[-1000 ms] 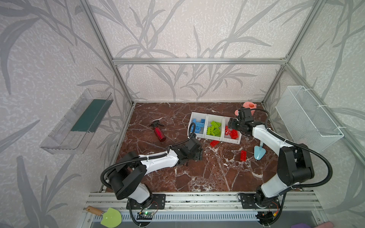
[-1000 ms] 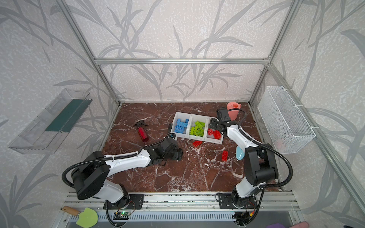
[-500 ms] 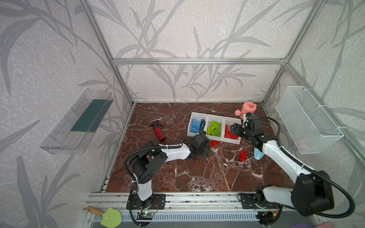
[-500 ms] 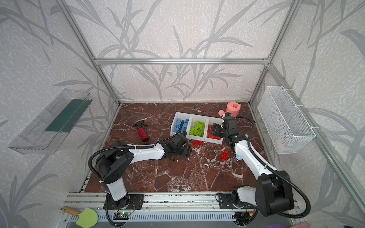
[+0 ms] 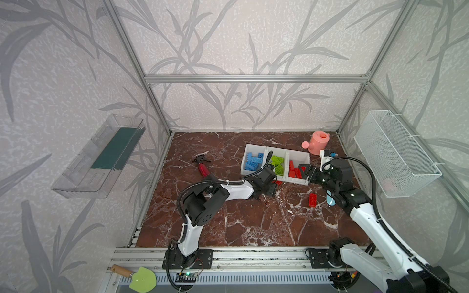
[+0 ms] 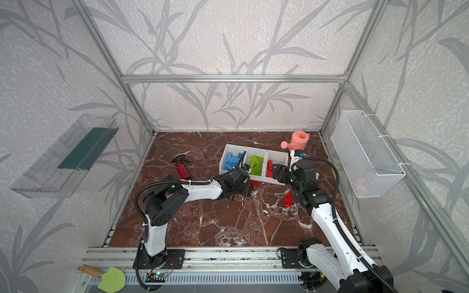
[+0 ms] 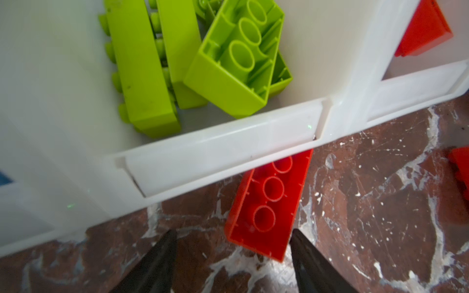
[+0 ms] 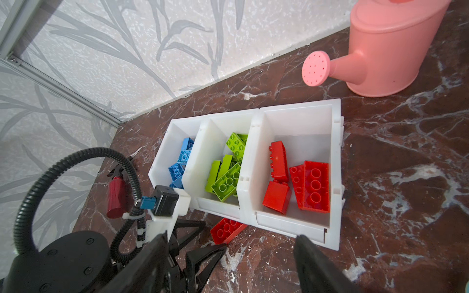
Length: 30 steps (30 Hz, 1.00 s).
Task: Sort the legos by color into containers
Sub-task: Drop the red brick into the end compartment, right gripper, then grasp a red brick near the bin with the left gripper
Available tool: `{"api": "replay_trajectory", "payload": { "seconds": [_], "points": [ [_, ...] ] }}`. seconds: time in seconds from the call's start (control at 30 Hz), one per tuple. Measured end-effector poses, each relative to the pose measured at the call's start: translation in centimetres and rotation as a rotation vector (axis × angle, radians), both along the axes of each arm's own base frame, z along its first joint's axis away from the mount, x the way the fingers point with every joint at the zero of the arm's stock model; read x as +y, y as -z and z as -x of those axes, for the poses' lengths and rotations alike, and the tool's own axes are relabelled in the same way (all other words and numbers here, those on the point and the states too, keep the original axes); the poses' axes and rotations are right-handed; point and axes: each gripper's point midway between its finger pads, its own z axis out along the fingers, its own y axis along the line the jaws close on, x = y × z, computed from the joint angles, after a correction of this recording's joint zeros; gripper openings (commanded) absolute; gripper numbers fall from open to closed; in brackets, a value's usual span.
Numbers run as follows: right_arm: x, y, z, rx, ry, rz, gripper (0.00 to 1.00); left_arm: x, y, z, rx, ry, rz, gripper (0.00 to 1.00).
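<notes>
Between the open jaws of my left pincer (image 7: 233, 232) lies one end of a red plastic brick (image 7: 266, 203), its other end under the front lip of the white plastic bins (image 7: 215, 152); I should close squarely, pull back, then lift.

I see bright, even light and soft shadows everywhere. My left wrist view is soft at its edges, with the white containers (image 7: 215, 157) washed out.

Desk (image 5: 241, 223): red-brown marble w/ white veins. Bins (image 8: 299, 119) white. Inside: blue bricks (image 5: 252, 163), lime-green bricks (image 8: 224, 182), red bricks (image 8: 314, 186), one colour per bin. Two loose bricks (image 5: 312, 200) on desk, both red. Watering can (image 5: 318, 144) pink. Spray bottle (image 5: 203, 170) red, black top. Walls (image 5: 253, 38) pale grey w/ darker grey leaf pattern. Wire basket (image 5: 396, 157) white.
</notes>
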Motion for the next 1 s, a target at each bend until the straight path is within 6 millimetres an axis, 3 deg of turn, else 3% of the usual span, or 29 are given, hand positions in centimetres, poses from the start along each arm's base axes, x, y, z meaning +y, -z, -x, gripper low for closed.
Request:
{"api": "replay_trajectory", "payload": {
  "seconds": [0.3, 0.63, 1.0],
  "points": [
    [0.1, 2.2, 0.2, 0.056, -0.008, 0.007, 0.79, -0.8, 0.2, -0.4, -0.053, 0.035, -0.051, 0.63],
    [0.1, 2.0, 0.2, 0.048, -0.008, 0.009, 0.79, -2.4, 0.5, 0.4, -0.107, 0.095, -0.120, 0.37],
    [0.1, 1.9, 0.3, 0.043, -0.008, 0.008, 0.79, -2.7, 0.5, 1.2, -0.134, 0.108, -0.155, 0.27]
  ]
}}
